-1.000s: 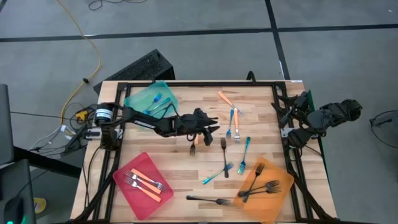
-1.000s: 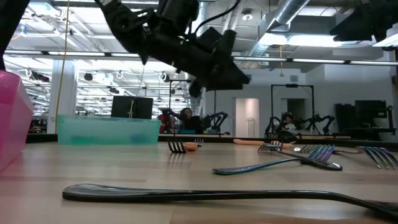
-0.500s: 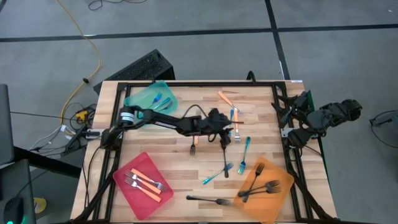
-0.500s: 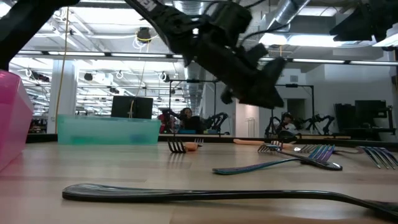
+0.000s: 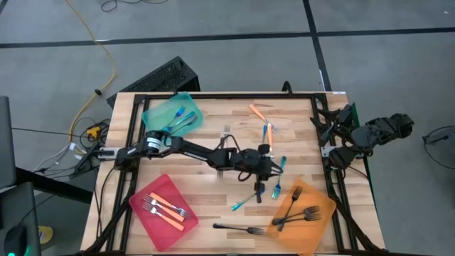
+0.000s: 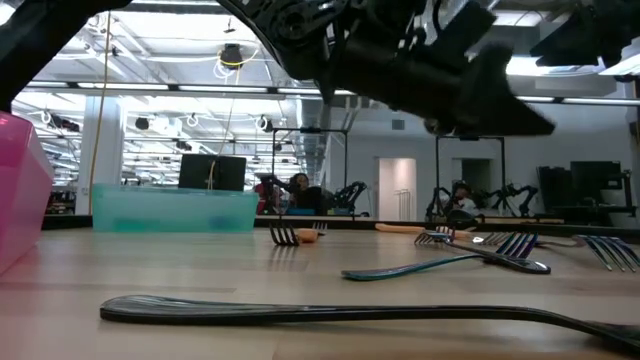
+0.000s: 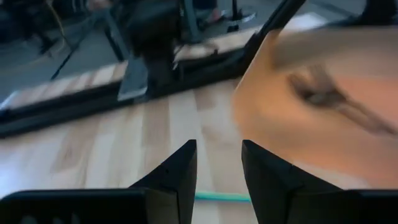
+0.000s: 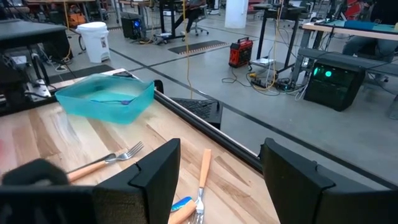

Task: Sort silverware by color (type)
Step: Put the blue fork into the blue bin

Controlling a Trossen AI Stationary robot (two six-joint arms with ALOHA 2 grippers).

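Silverware lies scattered on the wooden table: teal forks (image 5: 248,200), (image 5: 276,189), a black fork (image 5: 257,190), orange-handled forks (image 5: 257,112), and a black fork (image 5: 238,229) near the front edge. My left gripper (image 5: 274,169) hovers open and empty above the table's middle right, beside a teal fork (image 5: 283,164); a teal handle (image 7: 221,197) shows between its fingers. The orange tray (image 5: 318,217) holds black forks, the red tray (image 5: 153,217) orange-handled ones, the teal tray (image 5: 165,110) blue ones. My right gripper (image 8: 217,180) waits open at the table's right edge.
A black frame (image 5: 213,95) runs around the table top. In the low view the long black fork (image 6: 330,312) lies nearest, with teal forks (image 6: 450,262) behind it. There is bare wood between the red tray and the forks in the middle.
My left gripper has swept from the table's middle left toward the right and slightly toward the near edge, rolling about its own axis, and now hangs over the teal forks. Its fingers stay apart. No fork or tray has moved.
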